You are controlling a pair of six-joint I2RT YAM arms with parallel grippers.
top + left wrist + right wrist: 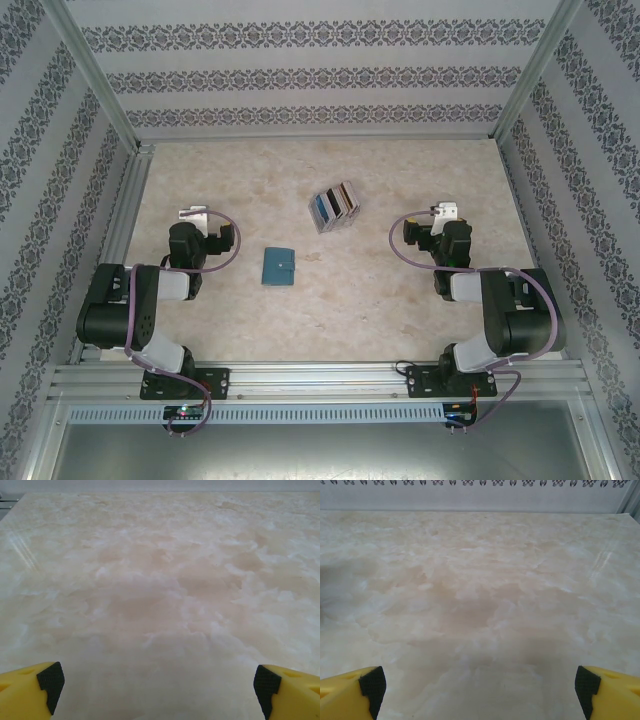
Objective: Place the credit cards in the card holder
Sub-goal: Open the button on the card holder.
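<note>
Teal against pale stone, the card holder (280, 267) lies shut and flat near the middle of the table (420, 170). With the cards outside it, I judge the job to be at its very start. Left of the card holder and a little beyond it, the left gripper (192, 214) hangs with jaws spread wide and nothing between them. Right of the card holder and farther back, the credit cards (334, 206) sit in a short overlapping row. Well to its right, the right gripper (443, 211) is likewise wide apart and empty. The next move probably calls for opening the card holder and lifting one thin card by its edge — fiddly on a flat top. The table is glossy, marbled cream; patterned walls (300, 70) and a metal frame (320, 378) enclose it.
</note>
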